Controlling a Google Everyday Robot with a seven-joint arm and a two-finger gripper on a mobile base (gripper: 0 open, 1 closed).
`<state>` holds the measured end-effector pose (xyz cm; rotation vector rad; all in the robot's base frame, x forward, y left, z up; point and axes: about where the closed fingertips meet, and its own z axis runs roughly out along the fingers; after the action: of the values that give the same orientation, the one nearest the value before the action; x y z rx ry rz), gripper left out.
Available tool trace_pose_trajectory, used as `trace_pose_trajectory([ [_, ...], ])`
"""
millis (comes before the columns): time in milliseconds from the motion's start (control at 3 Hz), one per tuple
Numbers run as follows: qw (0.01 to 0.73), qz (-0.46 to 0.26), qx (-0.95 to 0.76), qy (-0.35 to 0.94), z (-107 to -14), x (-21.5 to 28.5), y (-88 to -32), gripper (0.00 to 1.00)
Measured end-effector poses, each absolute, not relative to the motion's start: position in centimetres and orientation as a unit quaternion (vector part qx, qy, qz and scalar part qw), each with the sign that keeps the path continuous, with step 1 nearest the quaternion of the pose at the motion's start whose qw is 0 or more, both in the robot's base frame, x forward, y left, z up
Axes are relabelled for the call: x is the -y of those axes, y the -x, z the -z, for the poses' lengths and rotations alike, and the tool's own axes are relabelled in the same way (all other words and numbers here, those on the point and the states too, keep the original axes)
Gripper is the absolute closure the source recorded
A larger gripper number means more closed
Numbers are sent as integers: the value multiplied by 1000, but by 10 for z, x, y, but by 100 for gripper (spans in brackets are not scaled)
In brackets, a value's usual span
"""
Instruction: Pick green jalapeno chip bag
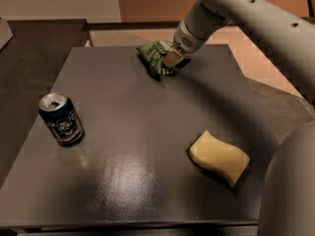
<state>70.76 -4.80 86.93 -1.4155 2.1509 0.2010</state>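
The green jalapeno chip bag (154,55) is a small crinkled dark-green foil bag lying on the dark table (147,132) near its far edge, right of centre. My gripper (173,60) comes down from the upper right on the pale arm (246,14) and sits on the bag's right side, touching it. The gripper covers the bag's right part.
A dark blue drink can (62,119) stands upright at the table's left side. A yellow sponge (219,158) lies at the front right. My robot body (290,191) fills the right edge. A second dark surface (29,38) adjoins at the far left.
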Motion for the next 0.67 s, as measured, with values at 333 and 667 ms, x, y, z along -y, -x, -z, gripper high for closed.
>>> trace_pose_trajectory([
  [333, 296, -68, -794, 526, -893, 56, -698, 100],
  [667, 318, -58, -782, 533, -924, 65, -683, 100],
])
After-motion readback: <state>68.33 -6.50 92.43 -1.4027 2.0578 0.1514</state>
